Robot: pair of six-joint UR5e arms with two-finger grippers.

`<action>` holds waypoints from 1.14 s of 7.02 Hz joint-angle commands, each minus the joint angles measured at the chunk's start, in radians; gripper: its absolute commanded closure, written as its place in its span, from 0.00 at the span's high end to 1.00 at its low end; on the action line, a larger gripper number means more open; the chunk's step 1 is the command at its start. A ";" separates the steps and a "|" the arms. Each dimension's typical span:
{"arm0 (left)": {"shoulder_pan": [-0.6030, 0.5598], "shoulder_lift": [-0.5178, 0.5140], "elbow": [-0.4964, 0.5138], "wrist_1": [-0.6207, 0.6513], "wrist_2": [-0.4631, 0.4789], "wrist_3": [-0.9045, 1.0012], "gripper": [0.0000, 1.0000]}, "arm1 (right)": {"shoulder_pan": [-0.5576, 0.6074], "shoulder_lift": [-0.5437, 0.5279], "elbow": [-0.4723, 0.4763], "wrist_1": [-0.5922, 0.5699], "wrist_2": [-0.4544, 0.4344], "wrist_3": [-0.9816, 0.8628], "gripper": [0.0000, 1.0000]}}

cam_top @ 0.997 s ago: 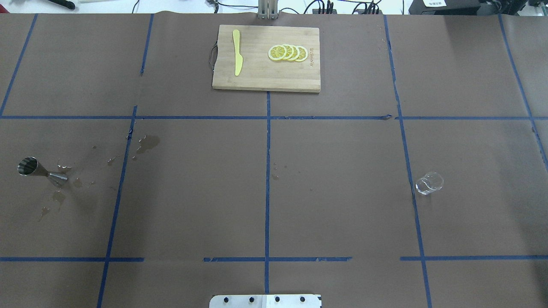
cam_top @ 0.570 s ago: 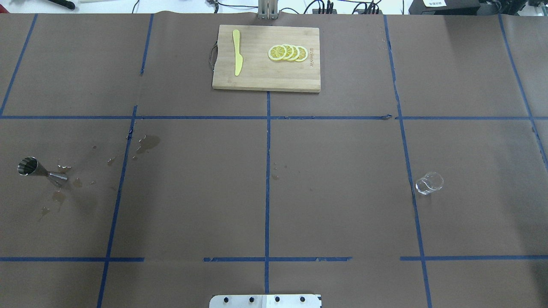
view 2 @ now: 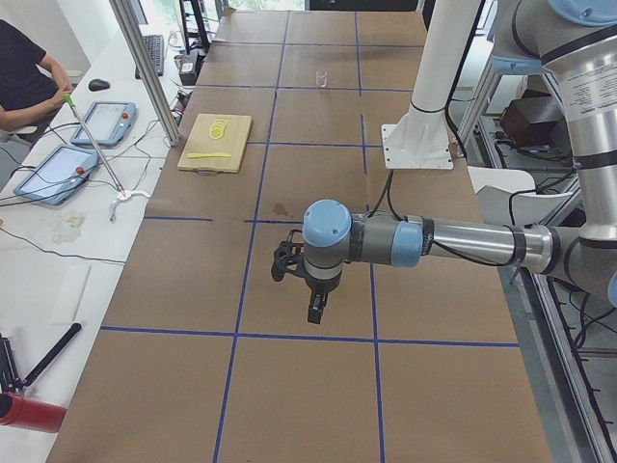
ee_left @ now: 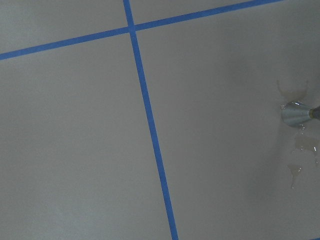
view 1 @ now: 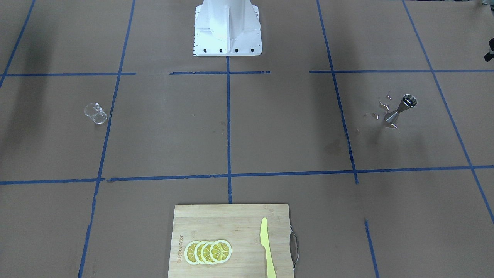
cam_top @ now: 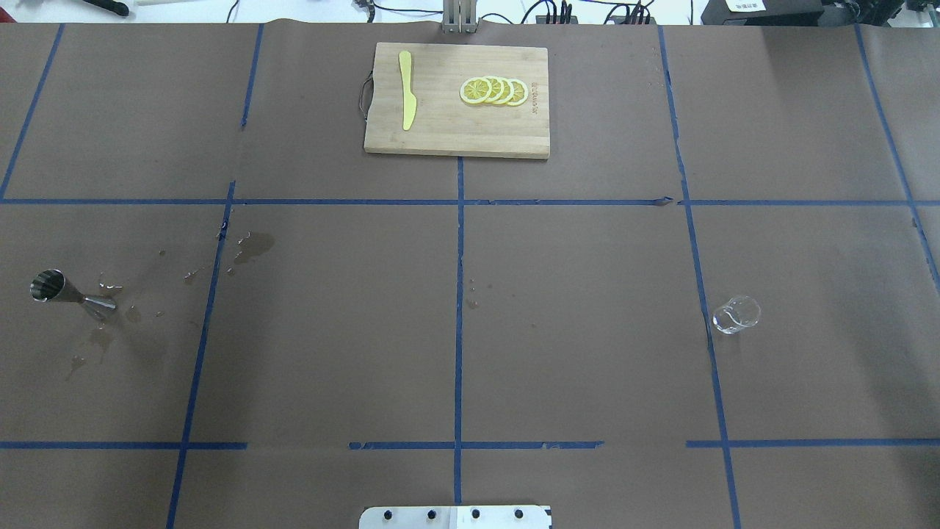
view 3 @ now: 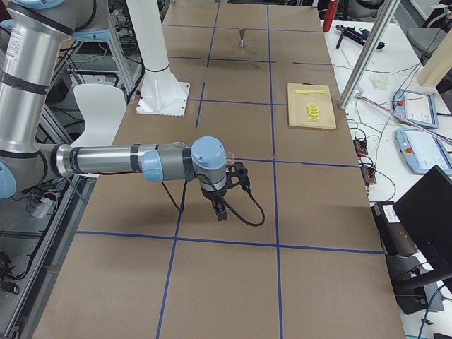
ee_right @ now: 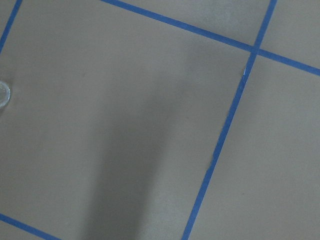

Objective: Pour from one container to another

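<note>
The clear glass measuring cup (cam_top: 736, 314) stands on the brown table cover on the right, and also shows as the glass cup (view 1: 95, 113) in the front view. The steel jigger (cam_top: 70, 292) stands upright at the far left among wet spots, with its lower cone (ee_left: 296, 113) at the edge of the left wrist view. Neither gripper appears in the overhead view, but a bit of the left one shows at the right edge of the front view. The left gripper (view 2: 315, 307) hangs above the table in the left side view. The right gripper (view 3: 219, 210) hangs near the cup in the right side view. Whether either is open or shut I cannot tell.
A wooden cutting board (cam_top: 440, 139) with lemon slices (cam_top: 493, 90) and a yellow knife (cam_top: 407, 90) lies at the far centre. Spilled drops (cam_top: 250, 246) mark the cover near the jigger. The robot's white base (view 1: 227, 29) stands at the near edge.
</note>
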 commanded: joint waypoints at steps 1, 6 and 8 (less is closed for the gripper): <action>0.000 0.000 0.001 0.001 0.000 0.000 1.00 | 0.028 -0.005 -0.001 -0.015 -0.004 -0.009 1.00; -0.017 0.021 -0.028 0.066 0.003 0.071 1.00 | 0.027 -0.014 -0.005 -0.011 -0.056 -0.006 1.00; -0.055 0.026 0.001 0.067 0.014 0.146 1.00 | 0.027 -0.012 -0.005 -0.011 -0.062 -0.005 1.00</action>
